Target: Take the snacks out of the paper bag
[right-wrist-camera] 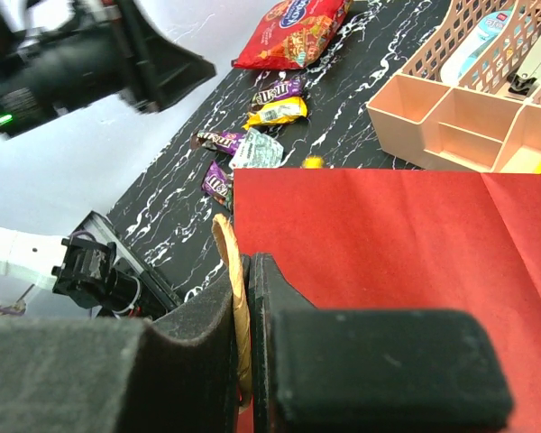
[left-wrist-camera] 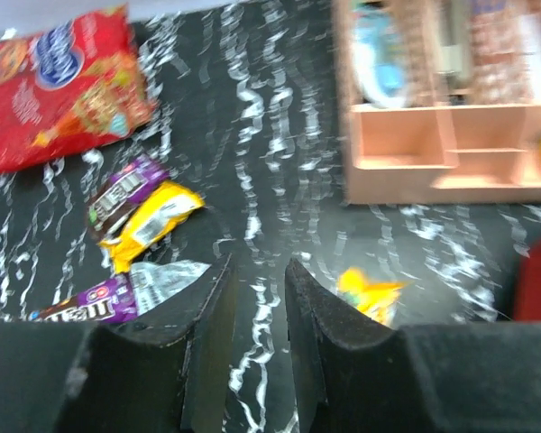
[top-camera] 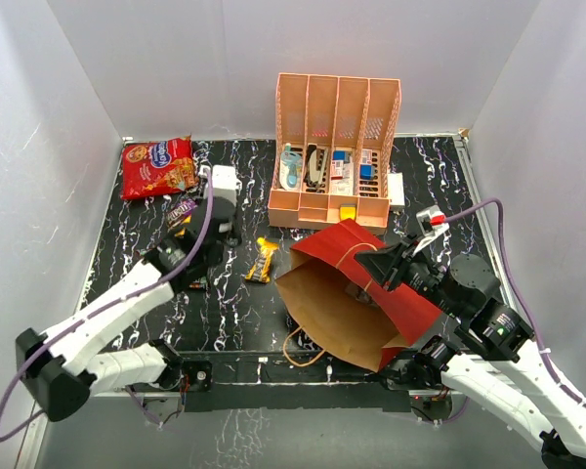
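Note:
The paper bag (top-camera: 371,278) lies on its side, red outside and brown inside, its mouth facing the near left; it also shows in the right wrist view (right-wrist-camera: 397,262). My right gripper (top-camera: 379,266) (right-wrist-camera: 250,263) is shut on the bag's twine handle (right-wrist-camera: 227,262) at the upper rim. My left gripper (top-camera: 229,233) (left-wrist-camera: 258,271) is open and empty above the table. The red cookie bag (top-camera: 157,166) (left-wrist-camera: 59,86) (right-wrist-camera: 293,32) lies at the far left. Small purple, yellow and silver packets (top-camera: 183,210) (left-wrist-camera: 140,216) (right-wrist-camera: 261,122) lie near it. A yellow packet (top-camera: 264,259) (left-wrist-camera: 370,293) lies right of my left fingers.
The peach slotted rack (top-camera: 332,147) (left-wrist-camera: 433,153) (right-wrist-camera: 451,126) stands at the back centre with small blue-white items in it. White walls close the table on the left, back and right. The bag's second twine handle (top-camera: 303,347) hangs near the front edge.

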